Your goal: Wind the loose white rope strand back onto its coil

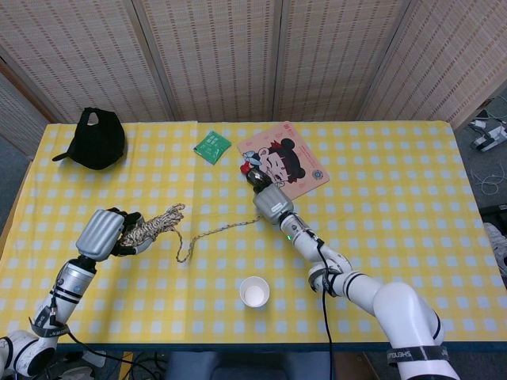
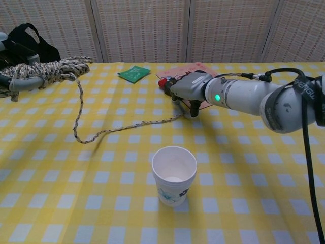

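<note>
The fingers of the left hand point(image 1: 107, 232) are wrapped around the rope coil point(image 1: 154, 224), held raised above the bench point(image 1: 396, 206) at its left side. The fingers of the right hand point(image 2: 189, 94) are bent downward over the far end of the loose white strand point(image 1: 214, 233), tips at the cloth — whether the strand is actually pinched cannot be told. From the coil the strand drops, loops on the yellow checked cloth and runs right to that hand.

One paper cup point(image 2: 174, 174) stands near the front edge, only white seen inside. One black cap point(image 1: 97, 138), one green packet point(image 1: 211, 146) and one cartoon mat point(image 1: 285, 166) lie farther back.
</note>
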{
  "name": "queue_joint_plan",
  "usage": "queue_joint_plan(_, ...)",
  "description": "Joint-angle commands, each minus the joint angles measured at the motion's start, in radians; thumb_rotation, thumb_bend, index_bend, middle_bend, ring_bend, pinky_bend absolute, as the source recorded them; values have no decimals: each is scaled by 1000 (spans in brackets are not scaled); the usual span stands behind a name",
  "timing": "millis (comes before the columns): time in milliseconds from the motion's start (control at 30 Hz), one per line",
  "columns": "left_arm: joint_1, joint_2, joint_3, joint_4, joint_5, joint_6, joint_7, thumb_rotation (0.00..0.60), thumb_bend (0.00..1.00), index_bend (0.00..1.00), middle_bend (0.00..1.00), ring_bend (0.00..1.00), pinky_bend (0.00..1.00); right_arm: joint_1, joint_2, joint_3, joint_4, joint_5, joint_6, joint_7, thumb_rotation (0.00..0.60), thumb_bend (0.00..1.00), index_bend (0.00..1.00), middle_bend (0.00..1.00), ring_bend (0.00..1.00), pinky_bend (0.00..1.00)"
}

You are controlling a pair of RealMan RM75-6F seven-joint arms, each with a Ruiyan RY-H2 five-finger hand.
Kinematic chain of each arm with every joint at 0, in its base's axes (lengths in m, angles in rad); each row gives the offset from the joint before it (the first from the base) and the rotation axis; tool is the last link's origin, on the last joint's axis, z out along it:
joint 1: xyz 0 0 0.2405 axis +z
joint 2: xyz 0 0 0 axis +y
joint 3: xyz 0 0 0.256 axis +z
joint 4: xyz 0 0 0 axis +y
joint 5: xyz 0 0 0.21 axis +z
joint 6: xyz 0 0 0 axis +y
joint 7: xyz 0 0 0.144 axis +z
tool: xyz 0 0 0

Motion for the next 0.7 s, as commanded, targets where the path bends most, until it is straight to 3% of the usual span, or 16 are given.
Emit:
queue_joint_plan(33, 1, 1, -2, 0, -1, 2, 0, 396, 358, 781, 813, 652, 527, -2, 1, 0, -2, 1, 1, -2, 600, 398, 559, 201, 0, 0)
queue_joint_plan(333, -2, 8, -28, 1, -38, -5, -17, 398, 358, 782, 813, 652, 527, -37, 60, 2, -100, -17, 65, 12, 600, 438, 571, 209, 0, 0)
queue_joint_plan(700, -27, 9, -114, -22, -175, -40, 32, 408, 358, 782, 813, 652, 527, -126, 345, 27, -539, -63, 248, 7, 600, 437, 578, 209, 0, 0)
